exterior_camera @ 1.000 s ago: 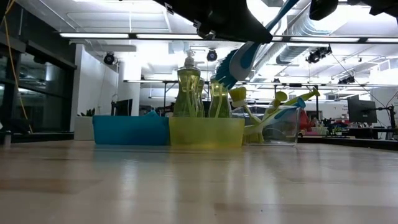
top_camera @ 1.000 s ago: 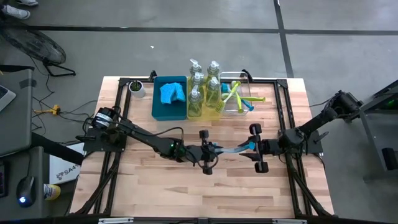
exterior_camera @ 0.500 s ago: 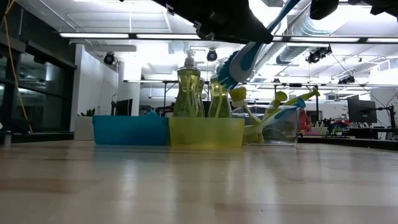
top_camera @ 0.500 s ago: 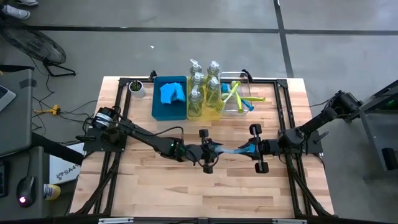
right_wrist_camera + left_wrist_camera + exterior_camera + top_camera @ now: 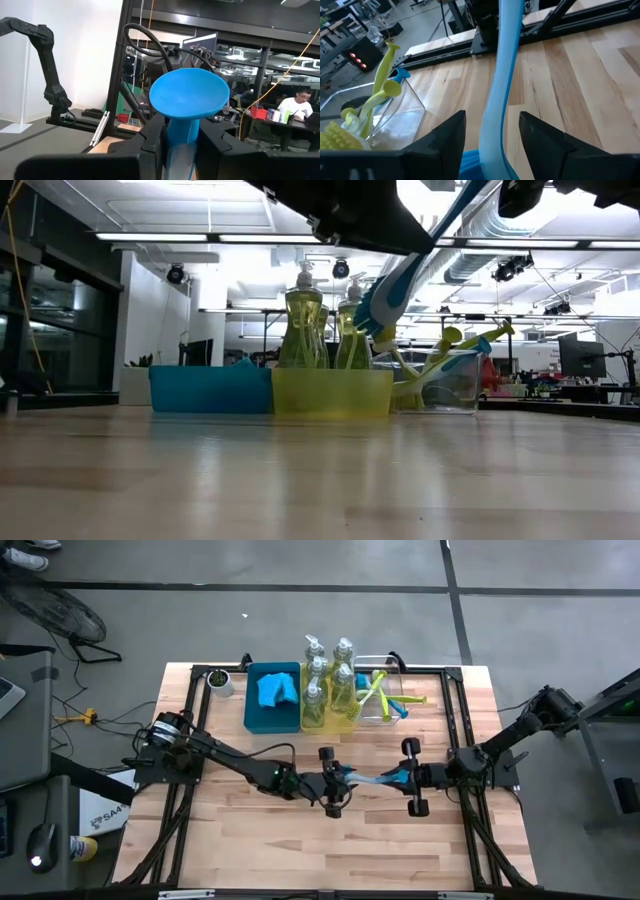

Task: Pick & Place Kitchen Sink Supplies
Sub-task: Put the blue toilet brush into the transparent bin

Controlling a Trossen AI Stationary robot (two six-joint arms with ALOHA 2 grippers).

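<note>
Between your two end effectors, the long-handled blue dish brush point(image 5: 368, 780) hangs: left end effector point(image 5: 330, 783) open around it near its head, right end effector point(image 5: 413, 778) pinching its handle end.

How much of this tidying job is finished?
Mostly sorted: sponges fill the blue bin, soap bottles the yellow bin, brushes the clear bin. In hand: a blue long-handled dish brush, held by the right gripper, the left gripper open around it. Left: binning it.

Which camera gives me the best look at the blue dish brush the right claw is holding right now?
The high view: the whole blue dish brush spans between the left claw and right claw. The low view shows only its head and part of the handle, the left wrist view only the handle and some bristles, the right wrist view only the flared handle end.
</note>
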